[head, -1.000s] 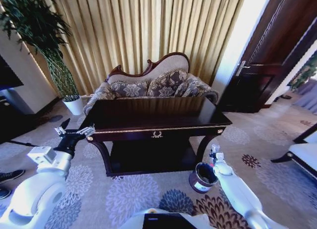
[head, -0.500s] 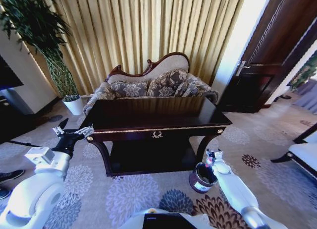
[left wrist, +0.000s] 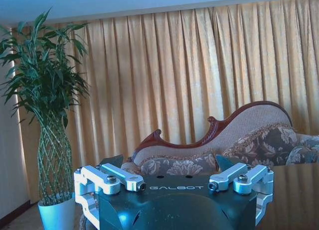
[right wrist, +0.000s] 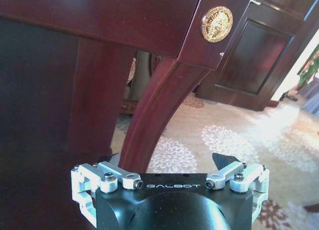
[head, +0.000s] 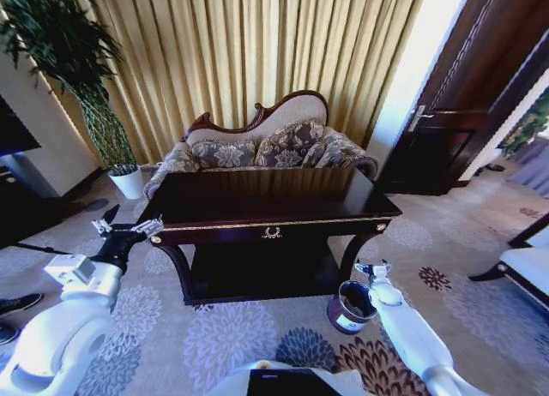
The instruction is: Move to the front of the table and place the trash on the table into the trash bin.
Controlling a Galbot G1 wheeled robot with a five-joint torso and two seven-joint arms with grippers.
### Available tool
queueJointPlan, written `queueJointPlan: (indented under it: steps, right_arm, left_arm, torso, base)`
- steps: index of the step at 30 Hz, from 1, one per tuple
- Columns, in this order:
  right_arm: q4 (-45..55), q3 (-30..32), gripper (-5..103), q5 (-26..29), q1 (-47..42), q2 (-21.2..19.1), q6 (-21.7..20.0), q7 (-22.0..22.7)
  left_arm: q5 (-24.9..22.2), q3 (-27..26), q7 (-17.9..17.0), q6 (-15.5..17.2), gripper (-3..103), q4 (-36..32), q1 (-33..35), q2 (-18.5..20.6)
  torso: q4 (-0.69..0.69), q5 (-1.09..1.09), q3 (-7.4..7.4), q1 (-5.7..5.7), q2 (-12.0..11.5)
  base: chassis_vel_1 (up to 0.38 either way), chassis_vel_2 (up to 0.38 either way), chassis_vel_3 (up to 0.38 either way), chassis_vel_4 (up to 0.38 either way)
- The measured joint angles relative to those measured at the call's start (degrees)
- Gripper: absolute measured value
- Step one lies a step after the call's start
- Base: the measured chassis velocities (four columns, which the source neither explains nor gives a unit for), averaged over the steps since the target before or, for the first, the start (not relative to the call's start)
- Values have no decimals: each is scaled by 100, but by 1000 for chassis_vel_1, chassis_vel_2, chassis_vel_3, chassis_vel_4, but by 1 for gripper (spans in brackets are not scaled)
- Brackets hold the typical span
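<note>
Head view, trash bin (head: 350,307) beside table (head: 274,209) leg

The surface (head: 257,199) is a glossy dark-brown wooden table with a gold emblem (head: 272,232) on its front drawer, curved legs and a lower shelf (head: 257,285). It stands on a floral-patterned carpet (head: 223,336). The trash bin (head: 350,307) stands on the carpet beside the front right leg (head: 352,252).

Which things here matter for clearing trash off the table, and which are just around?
Job: table; bin; right gripper, open, above the bin; left gripper, open, by the table's left end.

Around: sofa; plant; white pot; curtains; door.
</note>
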Motion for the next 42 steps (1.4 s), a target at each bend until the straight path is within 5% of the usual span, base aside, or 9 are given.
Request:
queueJointPlan:
  steps: [6,13,17,26,42]
  right_arm:
    - [1421,262,100,784,-769,-174,-751,-103]
    - [2975,972,100,1055,-1628,-280,-849,-369]
    - [4682,1414,100,1691,-2221,-191,-1138,-269]
    - [6847,1105,100,1544,-2202,-149,-1409,217]
    - [7456,1053,100,1395,-2379,-347,-1567,226]
  left_arm:
    - [1,0,9,-6,100,12,-17,-27]
    - [-25,-112,12,-81,100,106,-43,-14]
    - [-19,-125,70,-102,100,167,-61,-119]
    - [106,-6,104,-32,100,92,-82,-274]
    - [170,286,101,142,100,-116,-195,-301]
  torso:
    - [-1,0,0,0,0]
    - [-1,-1,-1,0,1]
    - [0,-2,-1,0,0]
    - [2,-2,0,0,1]
    - [-1,0,0,-1,1]
  base:
    - [0,0,0,0]
    - [0,0,0,0]
    - [0,0,0,0]
    - [0,0,0,0]
    - [0,0,0,0]
